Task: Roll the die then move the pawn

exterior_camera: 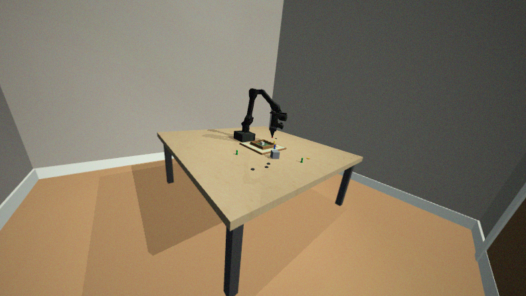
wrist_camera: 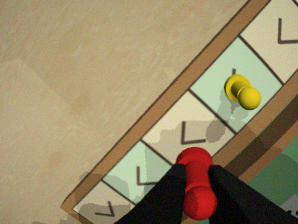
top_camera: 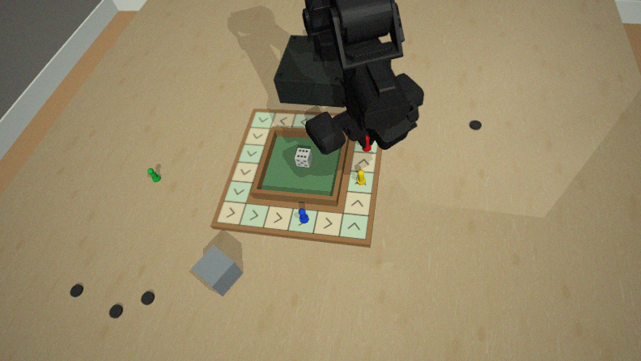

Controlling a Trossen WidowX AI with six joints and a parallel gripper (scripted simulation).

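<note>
My gripper [top_camera: 366, 138] [wrist_camera: 195, 174] [exterior_camera: 272, 135] is shut on the red pawn [top_camera: 367, 145] [wrist_camera: 199, 182] and holds it upright, raised above the right side of the board [top_camera: 291, 236]. The white die [top_camera: 303, 156] lies in the green-floored tray [top_camera: 294, 198], with six pips on top. The yellow pawn [top_camera: 361, 178] [wrist_camera: 242, 91] stands on a green square of the right column, near the held pawn. The blue pawn [top_camera: 303, 216] stands on a green square of the front row. The arm hides part of the board's back right corner.
A grey block [top_camera: 215, 269] [exterior_camera: 275, 154] lies in front of the board. A green pawn [top_camera: 154, 175] [exterior_camera: 236, 152] stands to its left; another green pawn [exterior_camera: 301, 160] shows in the exterior view. Several black discs lie around, one [top_camera: 475, 125] at the right.
</note>
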